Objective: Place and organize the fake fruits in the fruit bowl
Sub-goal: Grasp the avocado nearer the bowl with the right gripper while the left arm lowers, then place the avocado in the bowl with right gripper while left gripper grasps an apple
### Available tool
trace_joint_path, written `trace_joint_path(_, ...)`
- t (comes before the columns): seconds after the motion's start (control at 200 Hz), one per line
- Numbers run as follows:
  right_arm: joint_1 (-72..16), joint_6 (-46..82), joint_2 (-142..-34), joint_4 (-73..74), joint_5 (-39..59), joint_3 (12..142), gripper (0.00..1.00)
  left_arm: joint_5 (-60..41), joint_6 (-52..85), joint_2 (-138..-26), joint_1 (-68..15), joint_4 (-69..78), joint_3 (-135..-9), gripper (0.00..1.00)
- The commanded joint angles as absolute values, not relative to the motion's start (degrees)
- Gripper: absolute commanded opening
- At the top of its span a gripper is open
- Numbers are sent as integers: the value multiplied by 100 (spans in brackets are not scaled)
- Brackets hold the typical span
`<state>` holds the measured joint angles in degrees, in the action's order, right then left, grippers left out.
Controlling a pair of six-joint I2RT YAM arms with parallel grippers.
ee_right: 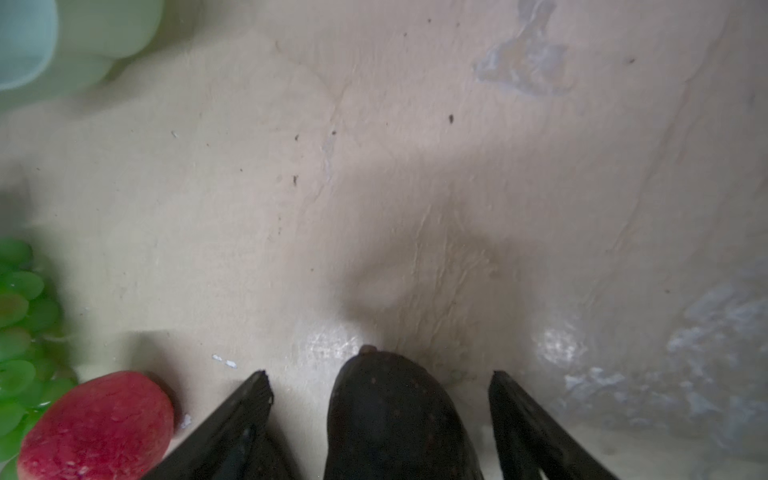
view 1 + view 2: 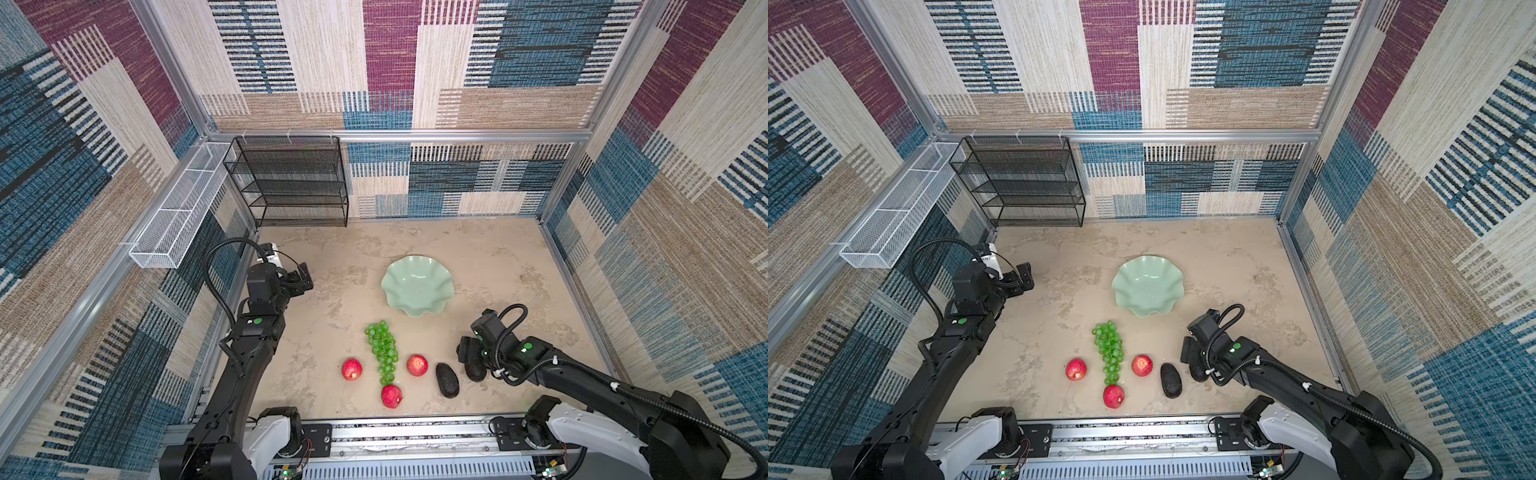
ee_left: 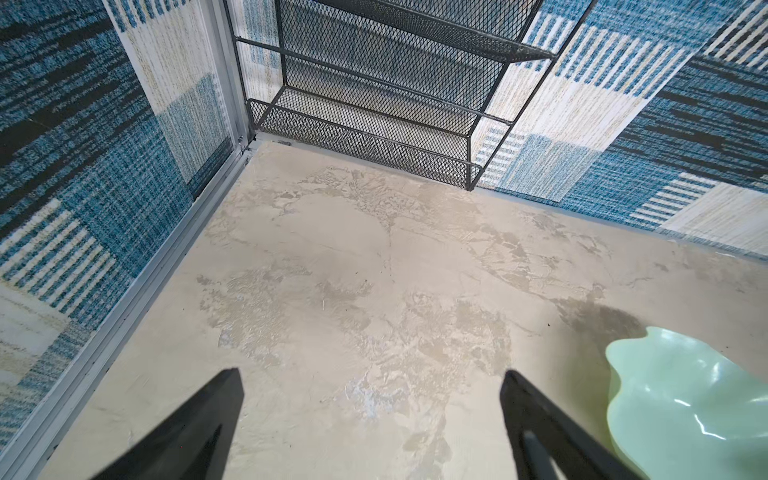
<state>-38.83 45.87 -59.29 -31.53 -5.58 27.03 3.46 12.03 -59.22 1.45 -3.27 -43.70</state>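
A beige, mottled table [image 2: 498, 257] fills the floor of a cell walled in patchwork fabric. A black mesh rack [image 2: 291, 183] stands at the back left corner, and a long white wire basket [image 2: 178, 208] hangs on the left wall. The left gripper [image 2: 302, 277] hovers over bare table near the left edge, its fingers spread wide and holding nothing. The right gripper [image 1: 379, 374] sits low at the front right, with its fingers apart on either side of the straddled avocado [image 1: 395, 415]. The right wrist view shows a gap on each side. The fruit bowl [image 2: 415, 291], pale mint with a wavy rim, sits mid-table, and every fruit lies on the table in front of it. The grapes [image 2: 383, 349] stretch front to back in one long bunch. The loose avocado [image 2: 447, 380] lies just beside the straddled one, toward the grapes. The left apple [image 2: 351, 369] and right apple [image 2: 417, 365] flank the bunch, and the near apple [image 2: 391, 395] touches its front tip.
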Motion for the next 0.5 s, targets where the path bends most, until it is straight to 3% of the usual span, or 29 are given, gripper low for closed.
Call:
trace_joint_path(0.0, -4067, 4925, -6147, -3076, -804, 2719, 75, 214, 1325, -5915, 158, -127, -4344, 99)
trace_joint_path(0.245, -4151, 4766, -6320, -3333, -1269, 3302, 48, 217, 1324, -5918, 154, -101, -4333, 99)
trace_joint_path(0.396, -4148, 4168, -6488, -3503, -1705, 4414, 47, 200, 1356, -5949, 167, -83, -4332, 99)
trace_joint_path(0.496, -4146, 3517, -7167, -3069, -1771, 5324, 47, 193, 1389, -6006, 170, -111, -4370, 100)
